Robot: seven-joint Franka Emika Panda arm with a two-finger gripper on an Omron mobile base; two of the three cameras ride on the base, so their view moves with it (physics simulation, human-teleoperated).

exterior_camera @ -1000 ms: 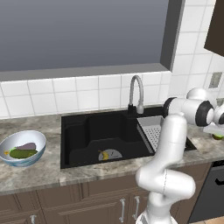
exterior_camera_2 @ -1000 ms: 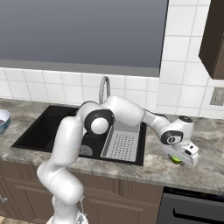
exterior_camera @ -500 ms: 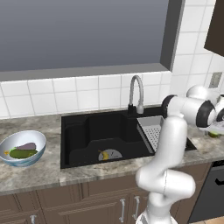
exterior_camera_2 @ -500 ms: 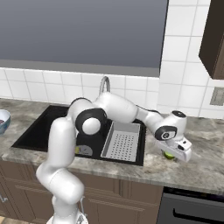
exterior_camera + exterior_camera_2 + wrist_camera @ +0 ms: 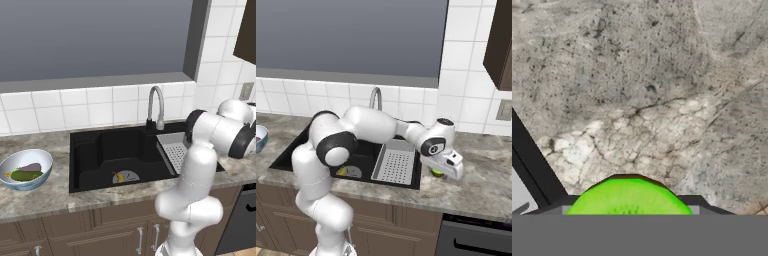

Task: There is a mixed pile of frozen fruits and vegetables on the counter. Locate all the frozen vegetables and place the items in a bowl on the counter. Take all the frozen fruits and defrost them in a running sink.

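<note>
Now the gripper (image 5: 442, 171) sits over the small round bright green kiwi half on the speckled grey-brown granite worktop (image 5: 483, 175), right of the black rectangular sink (image 5: 356, 165); I cannot tell its grip.

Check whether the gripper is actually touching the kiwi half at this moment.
Cannot tell. In the hand view the kiwi half sits at the frame's bottom edge with the fingertips showing on both sides of it; in the right base view the gripper covers it, hiding any contact or gap.

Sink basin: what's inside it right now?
In the sink, the yellow banana lies beside the round drain, and the grey perforated tray fills its right part. The arm covers some basin floor.
</note>
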